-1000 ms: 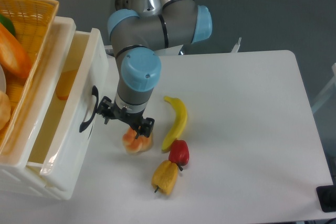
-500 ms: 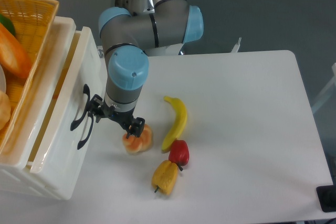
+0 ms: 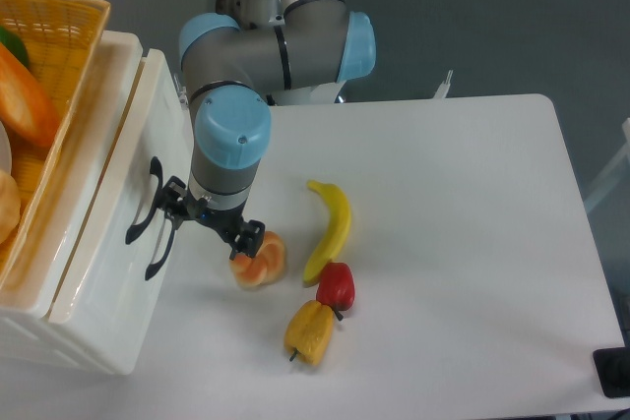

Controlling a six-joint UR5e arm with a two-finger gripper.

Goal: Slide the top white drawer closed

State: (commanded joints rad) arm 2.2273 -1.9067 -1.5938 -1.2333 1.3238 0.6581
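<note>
Nearly shut, top white drawer (image 3: 108,194) sitting almost flush in cabinet at worktop's left. Tool (image 3: 209,225) pressing beside its handle (image 3: 141,202), fingers wide open. Risking slipping off front, or nudging bread roll (image 3: 260,261).

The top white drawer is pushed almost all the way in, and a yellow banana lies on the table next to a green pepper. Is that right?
Not quite. In the camera view the pepper touching the banana's lower end is red, not green; a yellow pepper lies just below it. The rest holds: the top white drawer is almost fully in, and the banana lies on the table.
</note>
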